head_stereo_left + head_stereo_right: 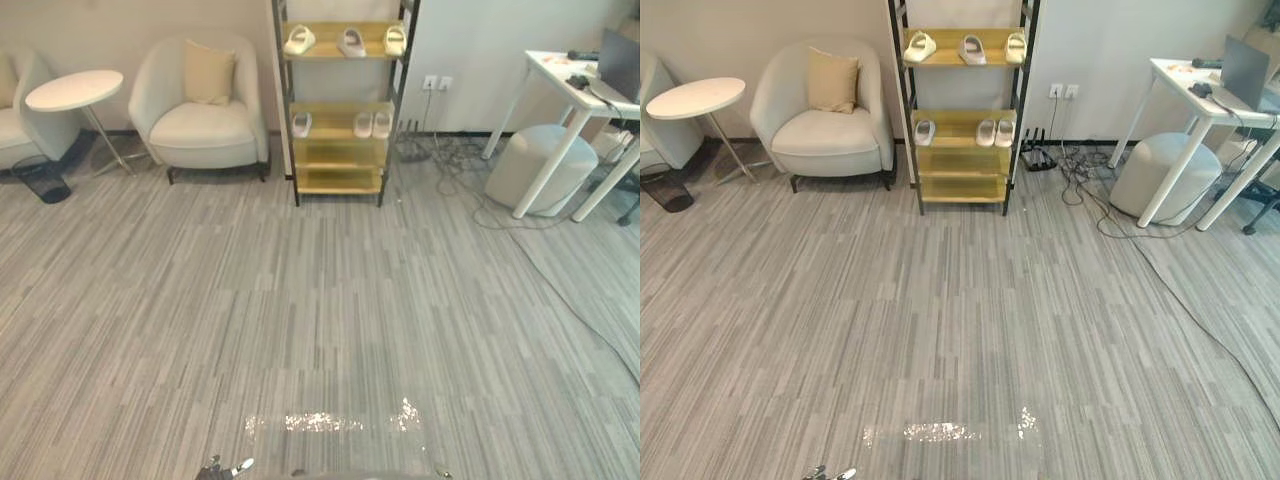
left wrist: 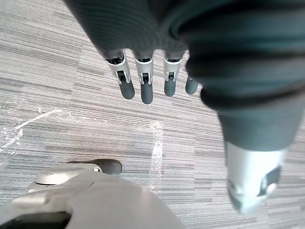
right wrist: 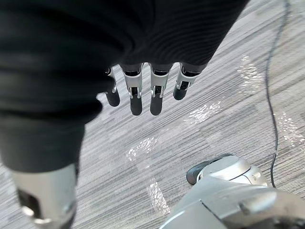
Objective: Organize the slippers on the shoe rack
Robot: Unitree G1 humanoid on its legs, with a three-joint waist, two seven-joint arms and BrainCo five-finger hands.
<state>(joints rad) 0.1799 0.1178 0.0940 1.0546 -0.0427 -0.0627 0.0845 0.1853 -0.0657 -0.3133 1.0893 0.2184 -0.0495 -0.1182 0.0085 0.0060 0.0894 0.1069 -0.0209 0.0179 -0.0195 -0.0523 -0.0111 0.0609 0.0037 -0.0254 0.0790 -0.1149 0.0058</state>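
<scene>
My head eyes look down across the floor (image 1: 300,300) to the far shoe rack (image 1: 340,180), which both share; wrist cameras peer floorward, close past left hand (image 2: 146,81) and right hand (image 3: 136,90).

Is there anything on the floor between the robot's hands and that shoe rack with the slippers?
Nothing visible. Bare carpet runs from the left hand and right hand, both open and empty, to the shoe rack holding the slippers. The armchair sits left of it; cables and a pouf lie right, off the path.

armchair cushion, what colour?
Plain beige cushion, no pattern; it shows best in the right eye view.
</scene>
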